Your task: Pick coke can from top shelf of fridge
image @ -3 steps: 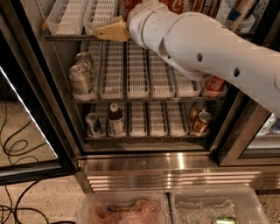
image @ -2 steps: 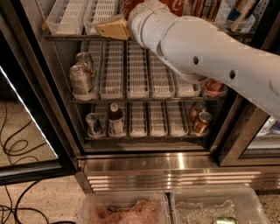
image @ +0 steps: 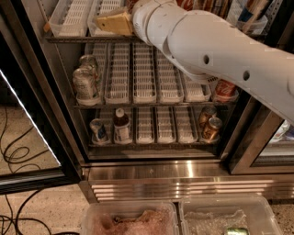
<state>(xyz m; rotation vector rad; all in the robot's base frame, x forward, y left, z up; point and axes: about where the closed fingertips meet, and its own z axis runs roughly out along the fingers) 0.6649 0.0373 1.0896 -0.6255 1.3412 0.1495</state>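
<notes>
— Where is the robot's gripper (image: 108, 22)?
— Up at the top shelf (image: 73, 39) of the fridge (image: 151, 172). It sits over the white lanes on the left side, at the end of the big white arm (image: 220, 50). I can't tell if it is open or shut, but it doesn't have hold of anything.
— And the coke can (image: 185, 4)?
— On the top shelf too, to the right of the gripper. Only a bit of red shows above the arm.
— Any other cans?
— A red can (image: 225, 89) on the middle rack at the right, partly hidden by the arm. Pale cans (image: 86, 82) stand on the left of that rack. Bronze cans (image: 211, 127) are low down on the right
</notes>
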